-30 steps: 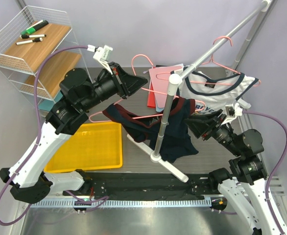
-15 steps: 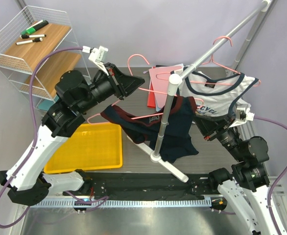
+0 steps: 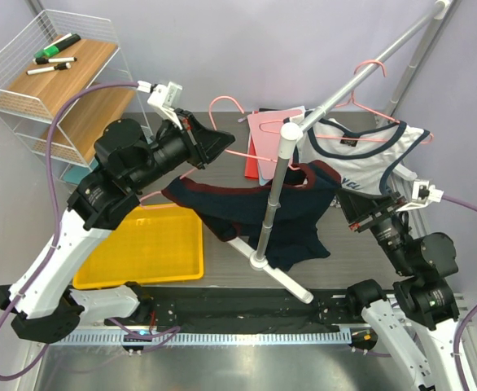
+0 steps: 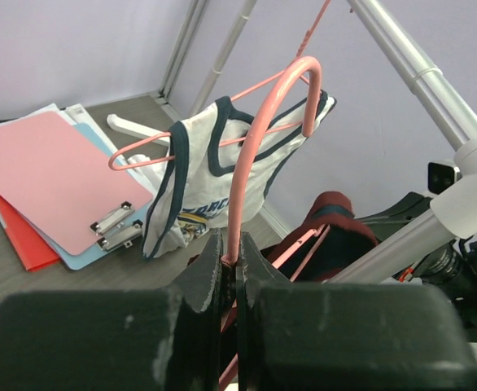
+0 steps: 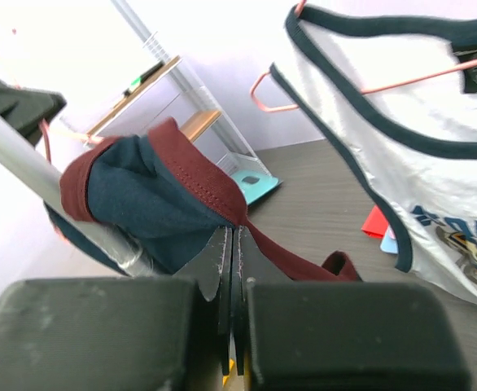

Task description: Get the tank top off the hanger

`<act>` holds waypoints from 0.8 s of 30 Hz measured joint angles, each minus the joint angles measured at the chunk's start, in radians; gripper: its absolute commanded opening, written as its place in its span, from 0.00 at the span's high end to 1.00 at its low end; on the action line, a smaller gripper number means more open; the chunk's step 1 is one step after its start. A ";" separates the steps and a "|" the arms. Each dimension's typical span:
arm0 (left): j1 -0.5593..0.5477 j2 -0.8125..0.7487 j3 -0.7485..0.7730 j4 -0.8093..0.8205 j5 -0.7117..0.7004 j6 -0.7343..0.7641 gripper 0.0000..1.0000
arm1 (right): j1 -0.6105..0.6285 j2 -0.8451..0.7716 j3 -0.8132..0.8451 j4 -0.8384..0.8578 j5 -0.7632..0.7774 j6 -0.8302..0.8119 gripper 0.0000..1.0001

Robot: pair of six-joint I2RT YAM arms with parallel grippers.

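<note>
On opposite sides, left gripper [image 4: 230, 259] clamps the pink wire hanger [image 4: 253, 151]; right gripper [image 5: 231, 244], pinching the maroon-trimmed navy tank top [image 5: 141, 195], should pull steadily away.

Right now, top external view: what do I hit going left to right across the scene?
wire shelf → yellow tray → navy tank top → white tank top

White tank top [image 4: 194, 177] print, partly folded, possibly "ARC".
</note>
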State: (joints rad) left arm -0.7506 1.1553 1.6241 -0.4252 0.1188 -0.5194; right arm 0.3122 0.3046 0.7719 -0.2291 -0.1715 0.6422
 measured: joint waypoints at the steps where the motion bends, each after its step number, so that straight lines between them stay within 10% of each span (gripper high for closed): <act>1: 0.000 -0.001 0.000 -0.006 -0.004 0.004 1.00 | 0.000 -0.002 0.009 -0.013 0.016 0.003 0.99; 24: 0.000 -0.032 0.000 -0.030 -0.010 0.005 1.00 | 0.000 -0.092 0.032 -0.246 0.178 0.016 0.99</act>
State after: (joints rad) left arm -0.7506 1.1229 1.6245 -0.4549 0.1093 -0.5148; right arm 0.3122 0.2127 0.8036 -0.4751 0.0067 0.6579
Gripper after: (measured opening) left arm 0.034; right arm 0.022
